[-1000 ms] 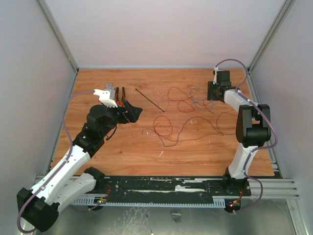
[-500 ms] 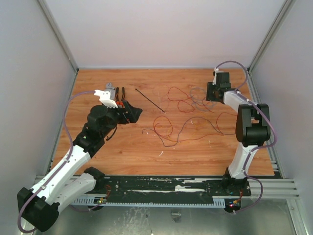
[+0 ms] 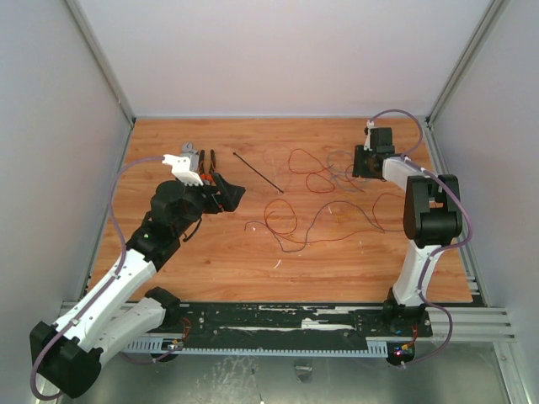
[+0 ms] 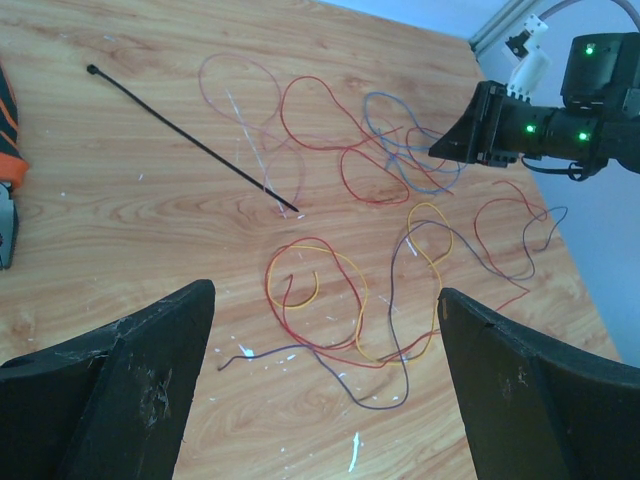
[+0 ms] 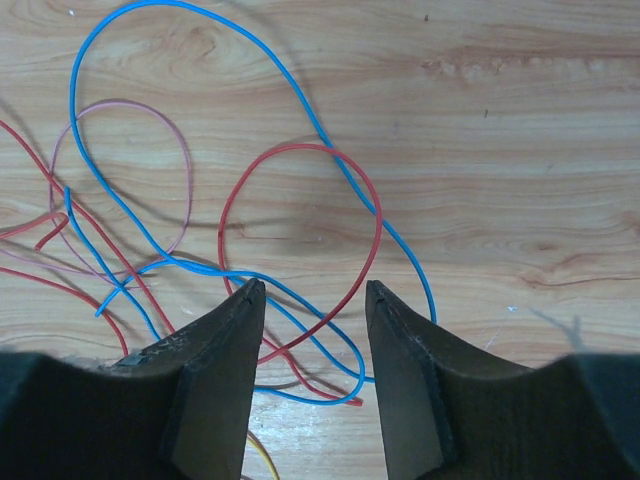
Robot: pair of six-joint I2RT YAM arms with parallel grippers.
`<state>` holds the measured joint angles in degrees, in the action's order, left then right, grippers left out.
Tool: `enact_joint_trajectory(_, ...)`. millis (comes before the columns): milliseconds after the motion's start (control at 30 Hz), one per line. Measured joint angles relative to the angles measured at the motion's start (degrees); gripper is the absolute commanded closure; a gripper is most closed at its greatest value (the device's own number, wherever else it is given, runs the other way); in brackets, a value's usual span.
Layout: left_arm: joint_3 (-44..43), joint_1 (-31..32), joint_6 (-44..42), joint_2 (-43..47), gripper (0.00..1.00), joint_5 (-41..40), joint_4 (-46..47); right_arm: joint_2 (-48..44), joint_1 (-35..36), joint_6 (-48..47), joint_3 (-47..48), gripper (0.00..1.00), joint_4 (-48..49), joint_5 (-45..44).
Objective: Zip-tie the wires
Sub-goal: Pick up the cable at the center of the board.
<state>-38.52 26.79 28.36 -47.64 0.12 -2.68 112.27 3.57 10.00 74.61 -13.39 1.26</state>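
The wires (image 3: pixel 320 187) lie loose over the middle and right of the wooden table (image 3: pixel 210 261): thin red, purple, yellow and blue strands (image 4: pixel 412 238). The zip tie (image 3: pixel 258 173), a thin dark strip (image 4: pixel 190 138), lies slanted just left of them, apart from both grippers. My left gripper (image 3: pixel 229 194) hovers wide open left of the tangle, nothing between its fingers (image 4: pixel 325 290). My right gripper (image 3: pixel 360 160) is low over the tangle's right end, partly open (image 5: pixel 313 285). A red loop (image 5: pixel 378 225) and a blue strand (image 5: pixel 300 95) run between its jaws, ungripped.
Orange-handled pliers (image 3: pixel 205 165) and a grey wrench (image 3: pixel 192 155) lie at the back left, beside the left gripper. Grey walls close in the table on three sides. White flecks dot the wood.
My right gripper has shifted slightly left over the wires and its jaws have narrowed a little. The left arm, zip tie and wires have not moved.
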Motion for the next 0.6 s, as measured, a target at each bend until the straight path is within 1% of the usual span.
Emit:
enact_joint_trajectory(100,0.04,0.0,0.0,-0.09,0.02,0.0,0.02,0.0,0.0,0.09,0.0,0.53,-0.02,-0.37)
enact_joint_trajectory(233,0.39,0.0,0.0,-0.26,0.02,0.02,0.24,0.0,0.0,0.09,0.0,0.58,-0.02,-0.68)
enact_joint_trajectory(400,0.72,0.0,0.02,-0.37,0.02,0.04,0.39,0.0,0.0,0.17,0.02,0.58,0.0,-0.66)
enact_joint_trajectory(533,0.72,0.0,0.02,-0.37,0.02,0.04,0.42,0.0,0.0,0.24,0.72,0.63,-0.04,-0.63)
enact_joint_trajectory(600,0.72,-0.04,0.02,-0.37,0.02,0.04,0.42,0.0,0.0,0.28,1.46,0.63,0.0,-0.63)
